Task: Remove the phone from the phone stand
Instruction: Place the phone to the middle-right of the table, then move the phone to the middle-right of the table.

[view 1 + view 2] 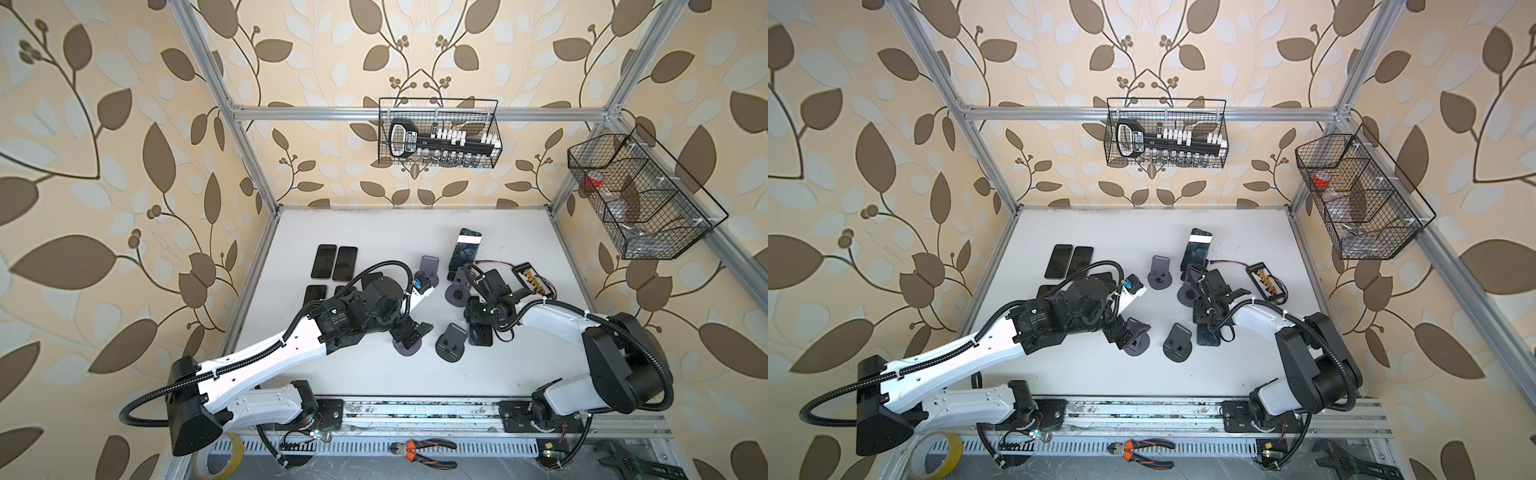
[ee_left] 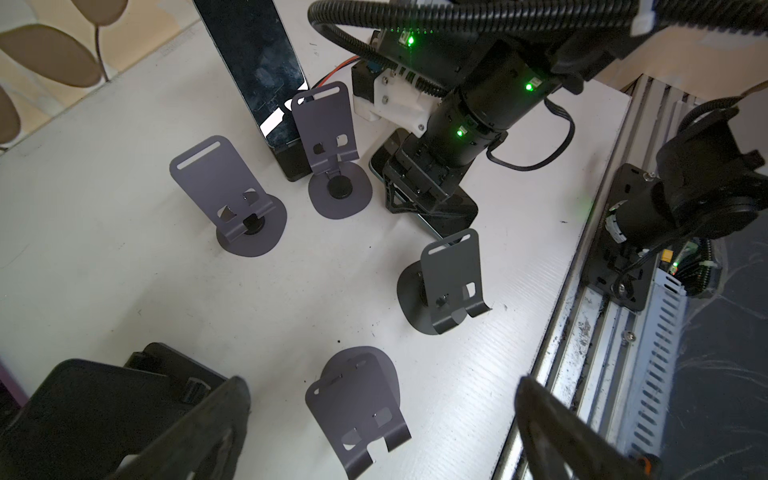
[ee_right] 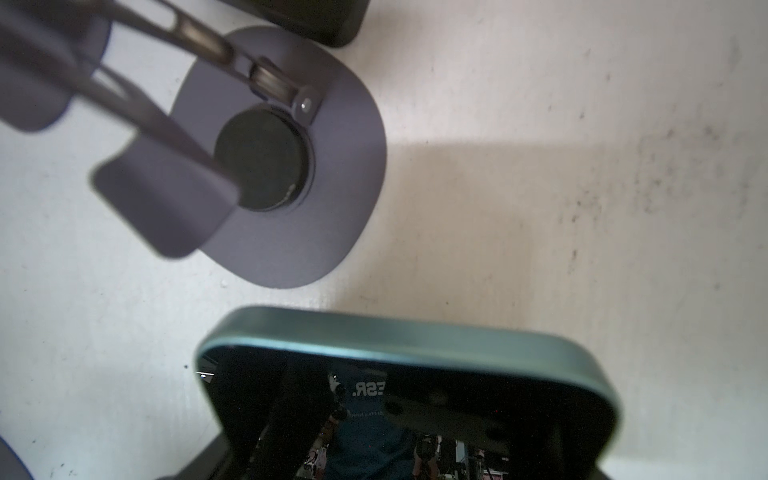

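Observation:
A green-edged phone [image 3: 407,399] lies low over the table right of centre [image 1: 481,334], next to an empty purple phone stand [image 3: 286,166]. My right gripper [image 2: 415,197] comes down on it from above and is shut across its sides; the fingers are hidden behind the phone in the right wrist view. A second phone [image 1: 467,249] leans upright at the back on a black stand [image 2: 291,160]. My left gripper [image 2: 382,382] is open, hovering over another empty purple stand [image 2: 361,409] with nothing between its fingers [image 2: 232,399].
Two more empty stands: a purple one [image 1: 430,270] and a dark grey one [image 1: 451,343]. Several phones [image 1: 334,262] lie flat at the left. A connector board [image 1: 534,280] with wires sits right. Wire baskets [image 1: 438,133] hang on the frame. Pliers [image 1: 419,451] lie on the front rail.

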